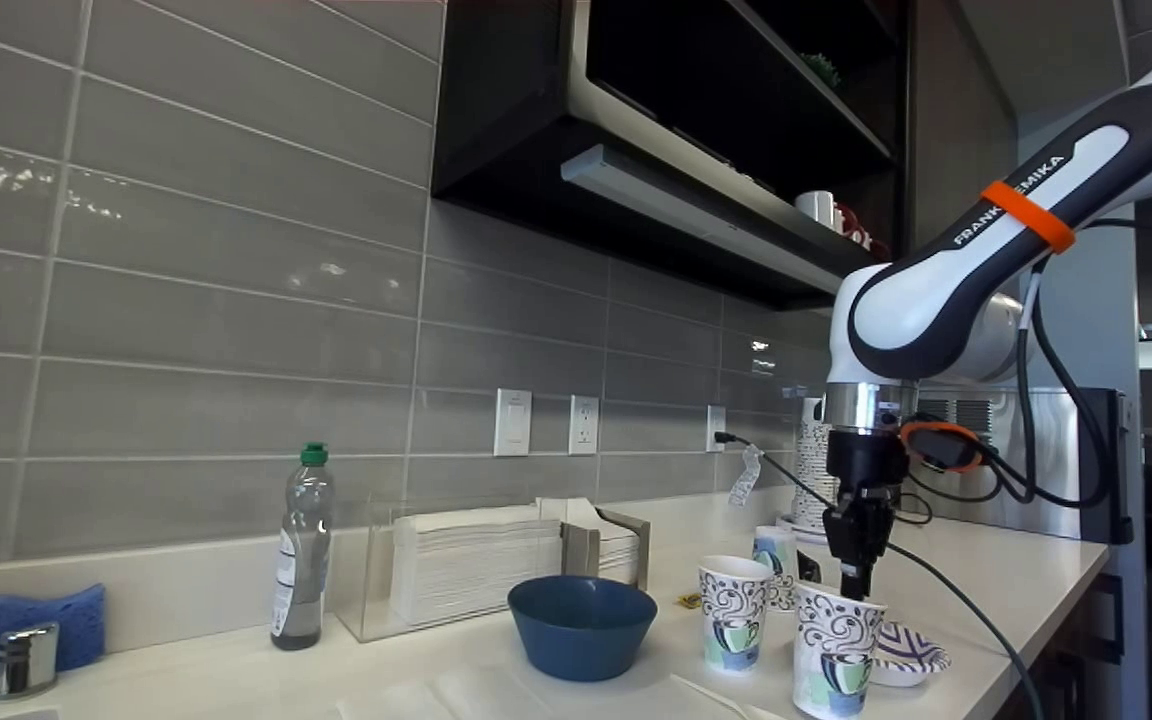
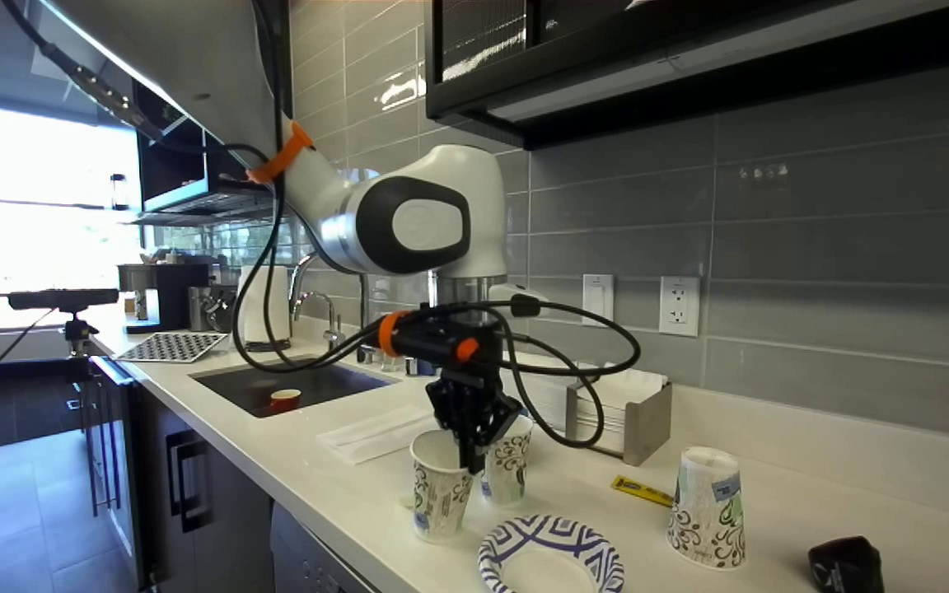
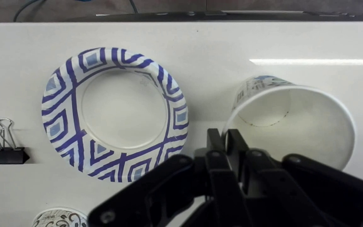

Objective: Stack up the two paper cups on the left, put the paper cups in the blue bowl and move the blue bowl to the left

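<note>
Gripper (image 3: 225, 134) apparently pinches one paper cup (image 3: 301, 126) by its rim; counter (image 3: 210, 63) separates cup from dish (image 3: 123, 110) and front edge (image 3: 197, 22).

In an exterior view we look across the worktop (image 1: 216, 672) from the side of the gripper (image 1: 857, 588) where the blue bowl (image 1: 582, 632) stands; in an exterior view we face the gripper from the opposite side, the sink (image 2: 334, 380) beyond. Both share the gripper and tiled wall (image 1: 236, 320). Nearest, the wrist view looks down past the gripper.

grey tiled wall (image 1: 236, 290), bright window (image 2: 63, 255)
</note>
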{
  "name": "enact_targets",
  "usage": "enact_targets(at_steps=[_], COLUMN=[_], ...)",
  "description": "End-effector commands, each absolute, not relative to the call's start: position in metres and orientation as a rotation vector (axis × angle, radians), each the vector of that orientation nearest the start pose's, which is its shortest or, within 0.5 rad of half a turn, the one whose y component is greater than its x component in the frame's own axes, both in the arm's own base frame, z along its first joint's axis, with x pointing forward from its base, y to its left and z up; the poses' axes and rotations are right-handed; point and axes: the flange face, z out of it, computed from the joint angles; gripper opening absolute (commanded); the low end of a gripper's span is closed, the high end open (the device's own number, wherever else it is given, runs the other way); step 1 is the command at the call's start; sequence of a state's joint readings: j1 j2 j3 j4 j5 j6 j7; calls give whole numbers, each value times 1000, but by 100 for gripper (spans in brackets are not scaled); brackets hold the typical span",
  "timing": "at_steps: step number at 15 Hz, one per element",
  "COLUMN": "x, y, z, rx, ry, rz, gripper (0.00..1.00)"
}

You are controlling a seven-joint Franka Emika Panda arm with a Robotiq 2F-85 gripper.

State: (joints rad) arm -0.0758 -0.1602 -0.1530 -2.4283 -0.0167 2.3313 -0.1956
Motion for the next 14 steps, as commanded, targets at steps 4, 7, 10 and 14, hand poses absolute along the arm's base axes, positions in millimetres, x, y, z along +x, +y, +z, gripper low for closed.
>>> enact_targets(at_steps=[4,7,10,14], x=[464,464,465,469], y=[-114,-112,-108,-97], z=[367,370,381,393], rx=[-3098,-3086,-3100,-3116], ry=[22,13,2,-28], rz=[-92,-93,-96,-89], gripper=[1,1,1,1])
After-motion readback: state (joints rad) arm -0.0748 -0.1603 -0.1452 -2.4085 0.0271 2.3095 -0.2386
